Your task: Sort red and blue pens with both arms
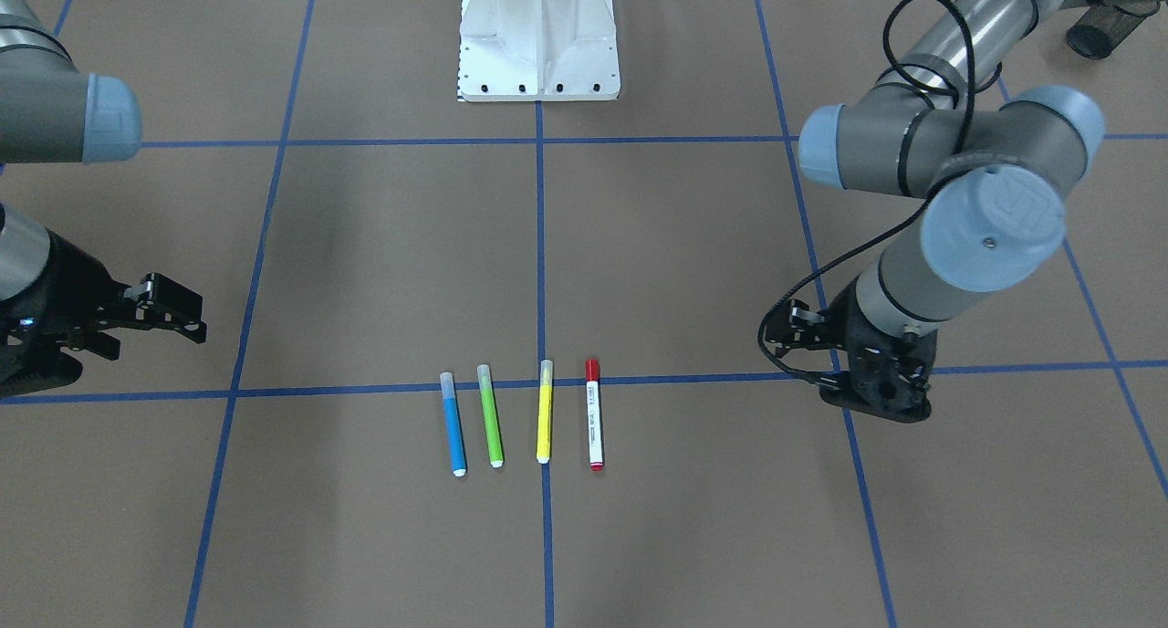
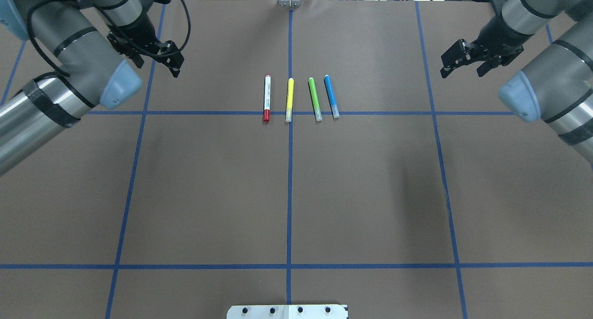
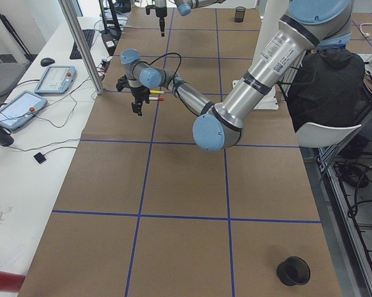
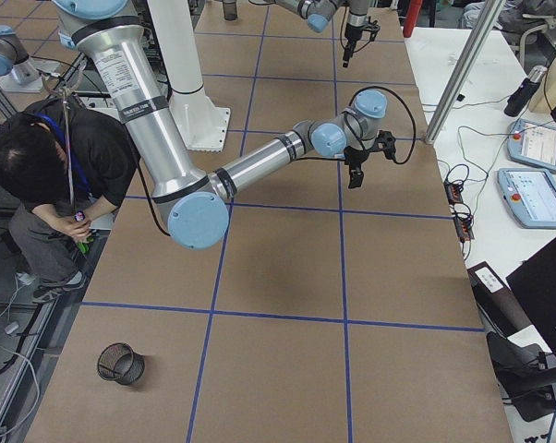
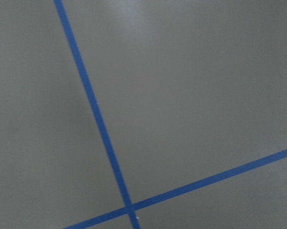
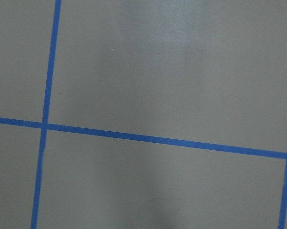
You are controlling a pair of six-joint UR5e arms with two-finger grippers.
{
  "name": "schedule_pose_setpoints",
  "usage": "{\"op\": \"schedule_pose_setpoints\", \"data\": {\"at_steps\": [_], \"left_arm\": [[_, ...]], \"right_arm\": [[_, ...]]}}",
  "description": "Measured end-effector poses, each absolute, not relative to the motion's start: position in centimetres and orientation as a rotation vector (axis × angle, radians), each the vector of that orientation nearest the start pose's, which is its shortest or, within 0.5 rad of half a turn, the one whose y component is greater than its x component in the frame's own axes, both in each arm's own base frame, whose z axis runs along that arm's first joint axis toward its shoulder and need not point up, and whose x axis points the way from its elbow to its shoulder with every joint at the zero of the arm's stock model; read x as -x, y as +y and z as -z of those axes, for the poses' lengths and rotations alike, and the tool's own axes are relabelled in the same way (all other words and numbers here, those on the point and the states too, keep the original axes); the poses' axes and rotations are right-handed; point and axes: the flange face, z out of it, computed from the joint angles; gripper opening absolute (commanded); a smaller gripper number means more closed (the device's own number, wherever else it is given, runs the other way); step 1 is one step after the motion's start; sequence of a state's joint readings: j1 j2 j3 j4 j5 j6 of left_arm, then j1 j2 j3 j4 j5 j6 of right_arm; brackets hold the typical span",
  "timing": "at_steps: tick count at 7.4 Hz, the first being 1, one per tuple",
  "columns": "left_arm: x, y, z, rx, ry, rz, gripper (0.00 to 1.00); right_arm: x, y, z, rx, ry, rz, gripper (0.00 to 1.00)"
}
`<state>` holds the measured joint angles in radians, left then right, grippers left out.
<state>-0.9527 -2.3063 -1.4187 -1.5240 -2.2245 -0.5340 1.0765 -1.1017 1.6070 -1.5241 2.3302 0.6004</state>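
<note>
- While both pincers hang empty, the red pen [image 2: 267, 98] and blue pen [image 2: 331, 96] lie flat on the tabletop [image 2: 361, 194], at the outer ends of a row of four.
- Between them lie a yellow marker [image 2: 289, 99] and a green marker [image 2: 315, 99], each just beside its neighbour, none touching.
- On the red pen's side the left pincer [image 2: 156, 63] hovers well apart, jaws spread, holding nothing; the right pincer [image 2: 464, 68] does likewise on the blue pen's side.
- Both pens look light, stiff and smooth-barrelled, so likely to roll or slip if nudged.
- Best hold, I judge: across the barrel near mid-length, not the cap, jaws straddling it, clear of the neighbouring marker.
</note>
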Motion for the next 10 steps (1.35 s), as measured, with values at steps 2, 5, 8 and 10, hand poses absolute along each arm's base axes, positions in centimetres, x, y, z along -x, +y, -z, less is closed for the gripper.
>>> {"op": "schedule_pose_setpoints", "data": {"at_steps": [2,5,8,10], "left_arm": [[-43.4,-63.2,-21.9,-0.047,0.845,-0.198,0.99],[-51.2,-62.3,-20.1,-0.136,0.839,-0.195,0.93],[-55.3,-62.1,-20.9,-0.156,0.849,-0.151,0.89],[-56.8,-61.9,-21.5,-0.161,0.846,-0.114,0.81]], "right_arm": [[29.4,-62.5,-34.2,-0.069,-0.891,0.136,0.99],[35.3,-63.9,-32.2,-0.117,-0.882,0.116,0.99],[40.5,-62.6,-28.5,-0.121,-0.909,0.078,0.99],[42.2,-61.9,-27.0,-0.125,-0.915,0.077,0.99]]}}
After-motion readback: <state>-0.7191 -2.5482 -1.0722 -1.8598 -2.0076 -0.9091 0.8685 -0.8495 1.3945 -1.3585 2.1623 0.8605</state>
